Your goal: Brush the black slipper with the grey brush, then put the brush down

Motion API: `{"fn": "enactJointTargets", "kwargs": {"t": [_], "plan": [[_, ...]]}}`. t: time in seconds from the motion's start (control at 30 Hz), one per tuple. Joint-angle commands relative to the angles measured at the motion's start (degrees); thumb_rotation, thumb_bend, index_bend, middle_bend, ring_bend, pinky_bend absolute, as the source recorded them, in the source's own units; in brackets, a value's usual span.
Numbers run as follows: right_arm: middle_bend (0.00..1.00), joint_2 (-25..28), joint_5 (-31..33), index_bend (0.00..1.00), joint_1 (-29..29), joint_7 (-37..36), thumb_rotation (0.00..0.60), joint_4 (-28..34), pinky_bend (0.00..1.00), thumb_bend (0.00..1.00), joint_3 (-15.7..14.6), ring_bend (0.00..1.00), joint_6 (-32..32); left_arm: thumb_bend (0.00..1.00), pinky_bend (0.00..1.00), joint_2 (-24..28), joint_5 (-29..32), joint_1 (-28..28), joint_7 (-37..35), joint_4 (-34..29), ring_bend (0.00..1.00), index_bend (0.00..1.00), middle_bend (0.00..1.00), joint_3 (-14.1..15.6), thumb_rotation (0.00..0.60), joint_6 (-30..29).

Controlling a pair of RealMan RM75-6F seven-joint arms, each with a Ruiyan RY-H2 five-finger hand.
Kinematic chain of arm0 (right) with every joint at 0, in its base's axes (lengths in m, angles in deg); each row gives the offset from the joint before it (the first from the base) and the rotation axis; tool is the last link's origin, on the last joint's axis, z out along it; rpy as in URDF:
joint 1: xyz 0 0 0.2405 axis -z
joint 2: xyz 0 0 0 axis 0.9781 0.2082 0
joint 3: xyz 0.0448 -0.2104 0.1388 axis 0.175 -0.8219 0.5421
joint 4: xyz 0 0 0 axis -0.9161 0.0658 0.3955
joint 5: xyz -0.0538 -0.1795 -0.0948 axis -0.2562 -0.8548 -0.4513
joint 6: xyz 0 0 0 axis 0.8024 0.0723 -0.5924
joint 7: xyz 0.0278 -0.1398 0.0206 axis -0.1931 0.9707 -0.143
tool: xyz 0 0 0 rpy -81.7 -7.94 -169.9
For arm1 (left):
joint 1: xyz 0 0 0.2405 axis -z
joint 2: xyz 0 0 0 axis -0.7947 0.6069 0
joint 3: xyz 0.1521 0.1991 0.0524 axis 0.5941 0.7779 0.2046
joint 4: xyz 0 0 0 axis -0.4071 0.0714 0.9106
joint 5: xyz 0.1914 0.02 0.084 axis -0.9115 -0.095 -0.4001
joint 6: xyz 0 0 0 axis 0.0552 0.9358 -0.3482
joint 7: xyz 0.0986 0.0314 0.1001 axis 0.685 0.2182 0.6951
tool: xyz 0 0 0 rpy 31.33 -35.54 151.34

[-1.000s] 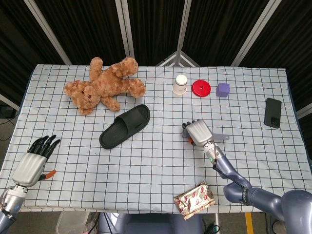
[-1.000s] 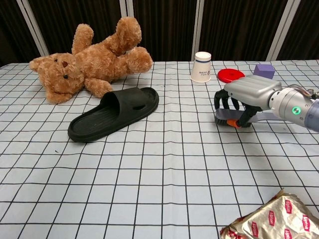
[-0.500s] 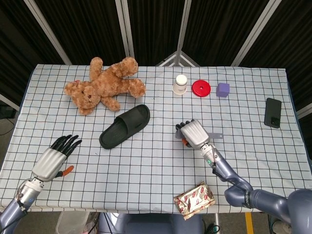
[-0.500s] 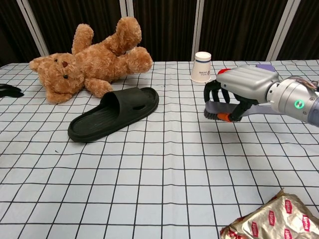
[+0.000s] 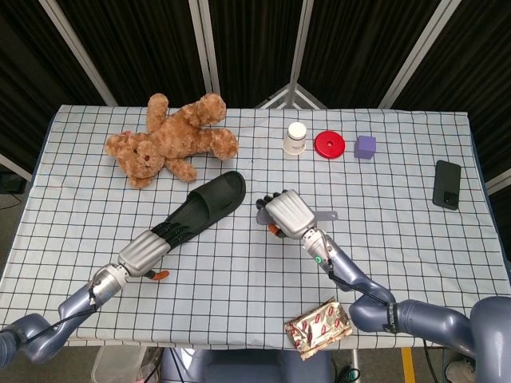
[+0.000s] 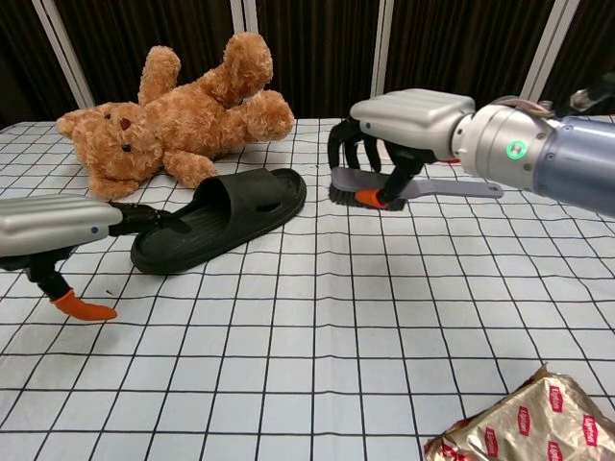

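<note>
The black slipper [image 5: 214,199] [image 6: 235,213] lies at the table's middle, heel end toward the front left. My left hand [image 5: 152,246] [image 6: 58,224] reaches flat to the slipper's near end, its fingers [image 6: 159,220] spread and touching or almost touching the heel. My right hand [image 5: 287,214] [image 6: 408,120] grips the grey brush [image 5: 323,215] [image 6: 423,187] above the cloth, just right of the slipper. The brush's bristles point down and its handle sticks out to the right.
A brown teddy bear [image 5: 172,140] lies behind the slipper. A paper cup [image 5: 296,137], a red disc [image 5: 328,144] and a purple cube [image 5: 366,146] stand at the back right. A black phone [image 5: 448,184] is far right, a foil packet [image 5: 319,327] at the front edge.
My right hand has carried the brush up and left toward the slipper. My left hand has swung in from the front left corner to the slipper's heel end.
</note>
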Motion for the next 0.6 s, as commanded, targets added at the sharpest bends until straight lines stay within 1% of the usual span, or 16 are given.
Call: {"fn": "enactJointTargets", "kwargs": {"t": [0.03,0.23,0.47,0.6], "plan": [[0.67,-1.24,1.60,0.78,-1.67,-0.61,0.600,0.67,0.54,0.46,1.69,0.56,-1.01,0.32,0.07,-1.18,2.08,1.33,-2.21,1.99,0.06,0.05,0.04,0.03,0.580,2.53],[0.67,-4.19,3.65,0.79,-4.99,0.24,0.600,-0.79,0.54,0.46,3.07,0.57,-2.14,0.32,0.06,-2.78,2.49,2.65,-6.74,6.60,0.06,0.05,0.05,0.73,0.582,3.94],[0.67,-6.90,6.45,0.79,-8.22,-0.24,0.600,-2.21,0.54,0.46,4.73,0.57,-3.71,0.30,0.07,-3.07,1.19,3.23,-8.01,8.10,0.06,0.05,0.05,2.19,0.582,3.22],[0.67,-8.80,7.94,0.79,-10.66,-0.86,0.600,-4.28,0.54,0.46,5.99,0.57,-4.84,0.30,0.07,-2.74,1.00,3.70,-9.95,8.31,0.06,0.05,0.05,3.04,0.584,3.65]]}}
